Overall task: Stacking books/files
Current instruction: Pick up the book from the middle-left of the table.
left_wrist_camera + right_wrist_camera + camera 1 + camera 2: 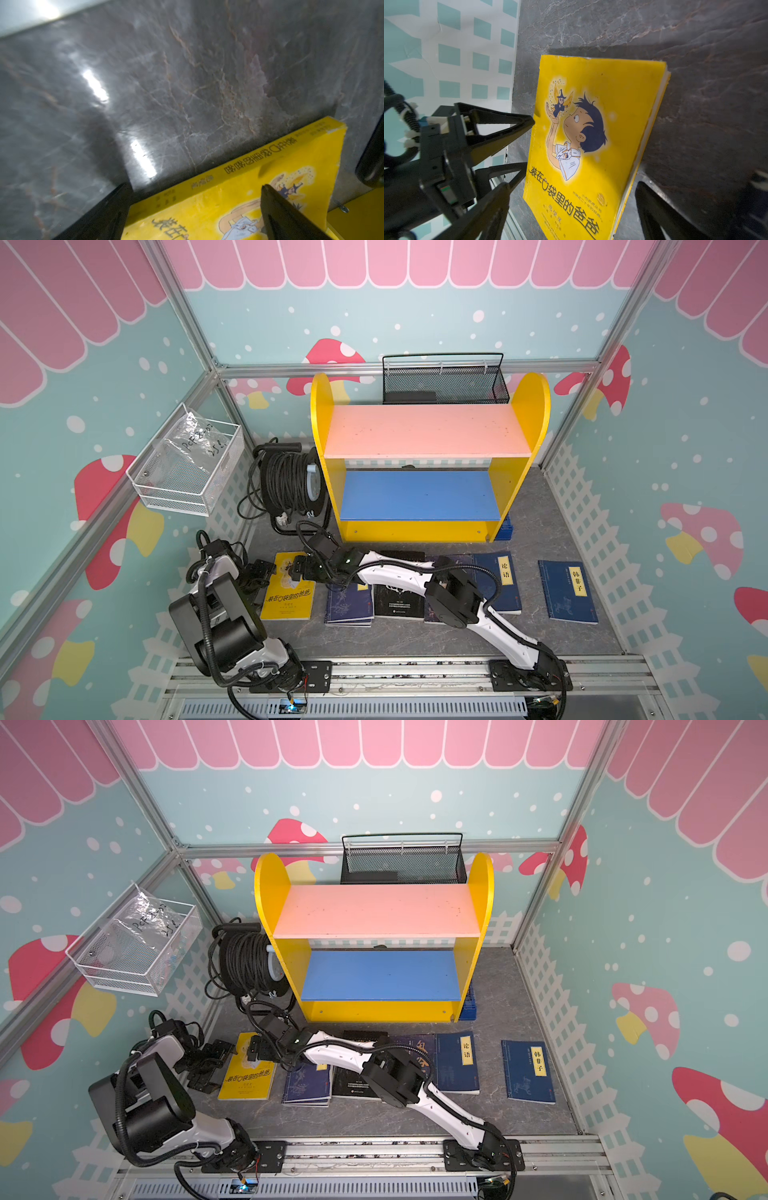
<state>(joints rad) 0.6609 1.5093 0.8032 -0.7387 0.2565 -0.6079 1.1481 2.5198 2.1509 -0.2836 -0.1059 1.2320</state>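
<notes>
Closest to my base rail, the yellow book (286,593) lies face up at the left front of the table (415,639), and both my grippers are at it. Its long axis runs from the rail toward the back of the cell, slightly skewed. The title end is nearest the rail, the spine faces my left arm, and the page edge faces the other books. My left gripper (529,143) has its jaws wide apart, with both tips close against the spine and spaced along it. I cannot tell whether they touch it. My right gripper (297,568) hangs over the far part of the cover, also spread wide and holding nothing; in its wrist view my fingers frame the book from either side. I judge this to be the opening pick, with the book braced but not yet gripped. Next I probably need the left tips to hold the spine steady while a right finger works under the page edge, because a flat paperback gives me little to grab. To the right lie a small pile of navy books (347,605), a black book (397,603) partly under my right arm, and three more navy volumes (567,593), only the last well apart. Farthest back stands the shelf (419,531).
</notes>
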